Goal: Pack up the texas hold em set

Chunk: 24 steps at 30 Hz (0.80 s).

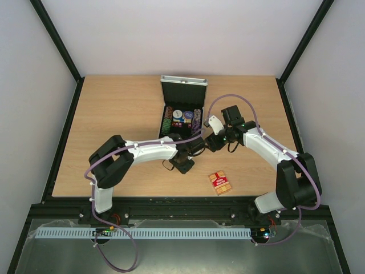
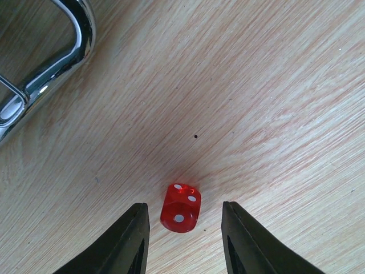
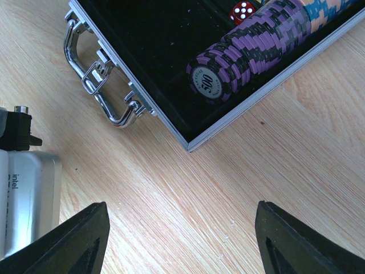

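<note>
The silver case (image 1: 183,91) lies open at the table's middle back, with rows of coloured chips (image 1: 168,123) and round discs in its black interior. A red die (image 2: 181,208) rests on the wood just in front of the case's chrome handle (image 2: 74,40). My left gripper (image 2: 183,208) straddles this die, open, with a gap on each side. My right gripper (image 3: 181,228) hangs wide open over bare wood beside the case's near corner (image 3: 189,145). A purple chip row (image 3: 245,51) and another red die (image 3: 242,10) sit inside. The red card deck (image 1: 219,182) lies front right.
The two wrists are close together in front of the case; the left arm's silver camera (image 3: 28,194) shows at the left edge of the right wrist view. The upright lid stands behind the tray. Black frame rails border the table.
</note>
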Tool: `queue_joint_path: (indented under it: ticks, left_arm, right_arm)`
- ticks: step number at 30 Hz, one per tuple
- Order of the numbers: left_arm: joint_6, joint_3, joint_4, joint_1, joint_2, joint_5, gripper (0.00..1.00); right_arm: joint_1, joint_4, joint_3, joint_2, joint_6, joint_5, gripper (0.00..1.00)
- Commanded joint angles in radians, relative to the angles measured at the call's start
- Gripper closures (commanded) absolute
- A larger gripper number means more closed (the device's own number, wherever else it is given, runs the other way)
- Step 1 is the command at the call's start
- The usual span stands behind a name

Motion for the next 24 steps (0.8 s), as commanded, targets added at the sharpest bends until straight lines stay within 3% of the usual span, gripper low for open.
queue_joint_path:
  ticks: [1,7,24]
  left_arm:
    - [0.029,0.008,-0.025,0.012,0.011,0.018,0.63]
    - [0.036,0.008,-0.01,0.015,0.027,0.006,0.62]
    - [0.027,0.008,-0.019,0.018,0.025,0.017,0.8]
  right_arm:
    - [-0.003,-0.04,-0.003,-0.016,-0.011,-0.002,0.29]
    - [-0.003,-0.041,-0.004,-0.019,-0.011,-0.002,0.29]
    - [-0.003,-0.043,-0.002,-0.023,-0.005,-0.001,0.29]
